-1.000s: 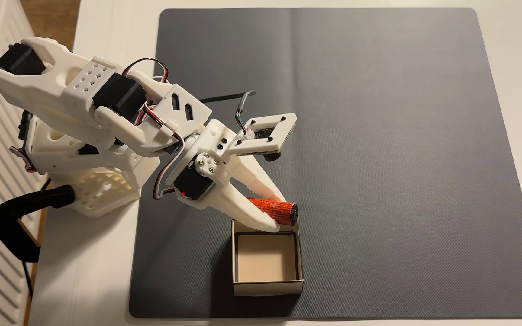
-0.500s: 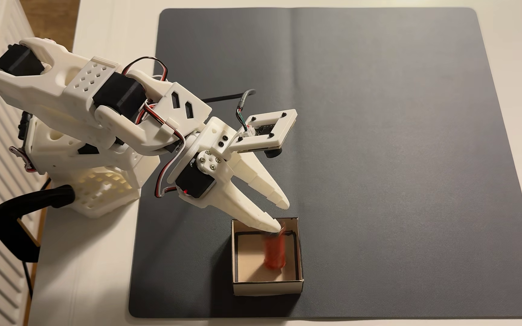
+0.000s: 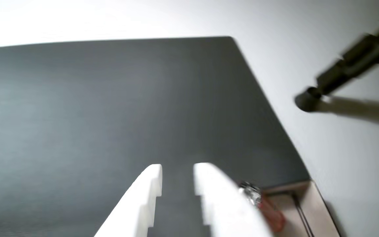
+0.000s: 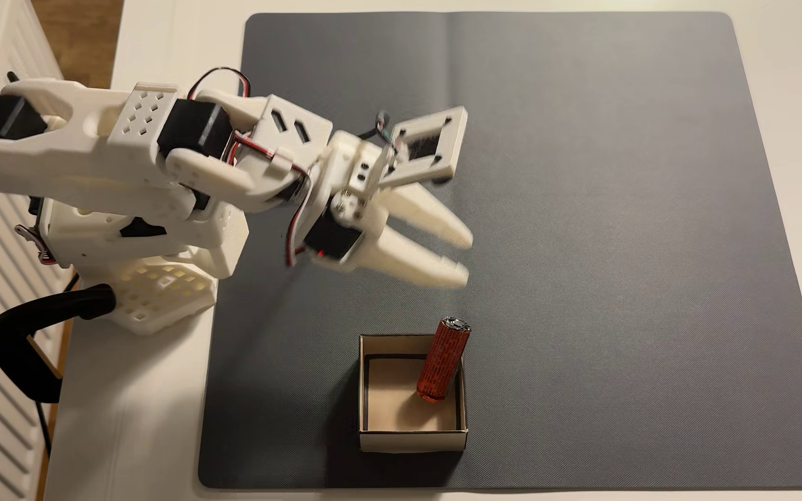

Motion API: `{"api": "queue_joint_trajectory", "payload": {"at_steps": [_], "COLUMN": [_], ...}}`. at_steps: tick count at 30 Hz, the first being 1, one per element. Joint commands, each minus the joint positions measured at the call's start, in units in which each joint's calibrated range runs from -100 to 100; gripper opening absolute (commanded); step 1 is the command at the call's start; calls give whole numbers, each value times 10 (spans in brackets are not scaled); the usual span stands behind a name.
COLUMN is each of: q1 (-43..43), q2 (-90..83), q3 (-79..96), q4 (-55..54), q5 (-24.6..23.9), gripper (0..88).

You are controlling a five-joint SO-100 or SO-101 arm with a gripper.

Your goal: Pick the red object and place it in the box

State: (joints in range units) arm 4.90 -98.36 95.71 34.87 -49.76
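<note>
i let go and pulled back.
the red object [image 4: 442, 361] now leans in the box [image 4: 411, 441] at 1 o'clock; my jaws [image 4: 464, 255] are open, empty.

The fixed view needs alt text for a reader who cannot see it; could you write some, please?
A red object stands tilted in the box on a grey mat, its top leaning over the far right corner. The white arm's open pincer hangs empty above the mat, apart from the box.
</note>
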Motion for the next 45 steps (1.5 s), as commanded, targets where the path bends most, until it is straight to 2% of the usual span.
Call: {"api": "queue_joint_trajectory", "payload": {"at_steps": [1,5,16,25,31,45], "q1": [-37,-63,-76,-77,-74,-79], "q2": [-8,-8,-7,-6,-7,-6], "q3": [-35,-19,41,41,41,41], "q4": [0,7,148,331,407,409], "q5": [-10,-9,-9,-9,-9,-10], "gripper": [6,7,7,10,10,11]}}
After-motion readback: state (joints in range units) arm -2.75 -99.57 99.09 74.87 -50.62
